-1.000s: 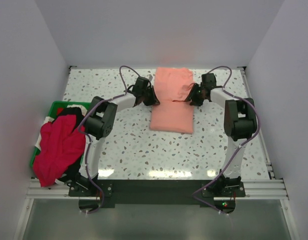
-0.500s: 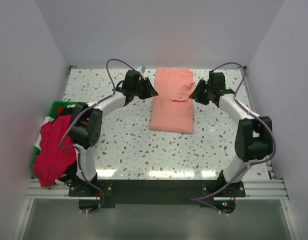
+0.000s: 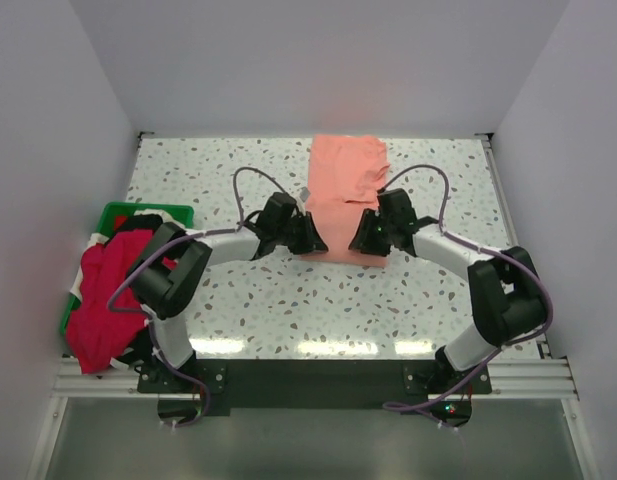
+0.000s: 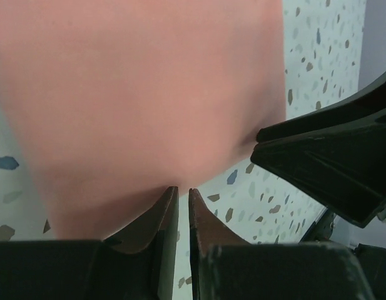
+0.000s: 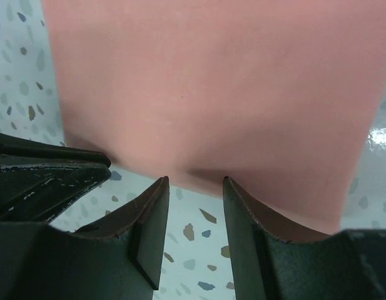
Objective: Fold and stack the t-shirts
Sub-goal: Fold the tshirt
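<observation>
so the pink shirt [image 3: 345,195] is lying folded flat on the table [image 3: 238,300], its long side running away from the arms; left gripper [image 3: 306,238] is down low at the shirt's near left corner, right gripper [image 3: 366,236] at its near right corner, the two facing in at each other; from the left wrist view the left jaws are only a thin slit apart, tips right at the shirt's edge, no cloth in the slit; the right jaws are clearly spread, speckled table showing between them, tips right at the shirt's edge too; well off to the left of the pink shirt a red shirt [image 3: 108,300] is heaped over a green bin [image 3: 116,212]
</observation>
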Controlling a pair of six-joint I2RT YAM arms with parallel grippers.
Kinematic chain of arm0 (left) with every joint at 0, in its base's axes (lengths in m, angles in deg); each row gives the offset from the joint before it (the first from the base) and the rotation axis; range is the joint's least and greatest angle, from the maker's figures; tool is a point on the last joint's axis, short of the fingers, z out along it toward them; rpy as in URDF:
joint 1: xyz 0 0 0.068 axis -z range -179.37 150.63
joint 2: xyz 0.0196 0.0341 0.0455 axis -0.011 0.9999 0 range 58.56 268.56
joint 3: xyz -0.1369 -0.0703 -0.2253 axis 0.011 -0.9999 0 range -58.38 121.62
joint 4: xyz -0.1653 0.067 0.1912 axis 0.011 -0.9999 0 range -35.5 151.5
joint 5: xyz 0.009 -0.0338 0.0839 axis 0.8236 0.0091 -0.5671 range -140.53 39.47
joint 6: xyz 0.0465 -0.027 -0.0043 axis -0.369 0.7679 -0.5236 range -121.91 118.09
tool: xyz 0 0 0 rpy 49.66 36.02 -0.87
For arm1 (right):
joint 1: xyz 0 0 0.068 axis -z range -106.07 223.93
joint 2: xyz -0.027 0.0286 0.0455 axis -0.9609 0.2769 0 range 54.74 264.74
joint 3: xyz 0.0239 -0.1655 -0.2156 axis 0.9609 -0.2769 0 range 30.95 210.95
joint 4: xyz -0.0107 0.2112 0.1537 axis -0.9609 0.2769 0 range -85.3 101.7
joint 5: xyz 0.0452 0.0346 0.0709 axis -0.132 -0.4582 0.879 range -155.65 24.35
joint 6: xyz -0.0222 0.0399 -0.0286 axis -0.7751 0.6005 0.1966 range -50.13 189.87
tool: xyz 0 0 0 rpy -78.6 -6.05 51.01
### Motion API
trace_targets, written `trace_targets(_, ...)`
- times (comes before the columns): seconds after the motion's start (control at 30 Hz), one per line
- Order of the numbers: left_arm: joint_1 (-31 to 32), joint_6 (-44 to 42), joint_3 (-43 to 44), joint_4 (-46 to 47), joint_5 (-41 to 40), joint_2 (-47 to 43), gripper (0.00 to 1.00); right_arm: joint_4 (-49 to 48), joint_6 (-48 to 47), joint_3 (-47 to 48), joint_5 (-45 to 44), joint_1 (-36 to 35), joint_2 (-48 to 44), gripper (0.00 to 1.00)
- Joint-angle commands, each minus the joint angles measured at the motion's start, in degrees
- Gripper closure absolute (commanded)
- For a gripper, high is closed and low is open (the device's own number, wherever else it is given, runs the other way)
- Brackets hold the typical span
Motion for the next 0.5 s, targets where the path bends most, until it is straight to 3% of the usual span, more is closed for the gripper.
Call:
trace_targets(0.0,-0.2,1.9,-2.7,5.4,-0.4,0.5,0.84,-1.5,0.0,-1.5,-2.1,0.2,0.1,0.57)
trace_targets(0.47,-1.0,2.3,-7.3,2.6,-2.9,-0.9,0.86,3.2,-2.1,-6.2,-5.9,4.4,-1.9,0.57)
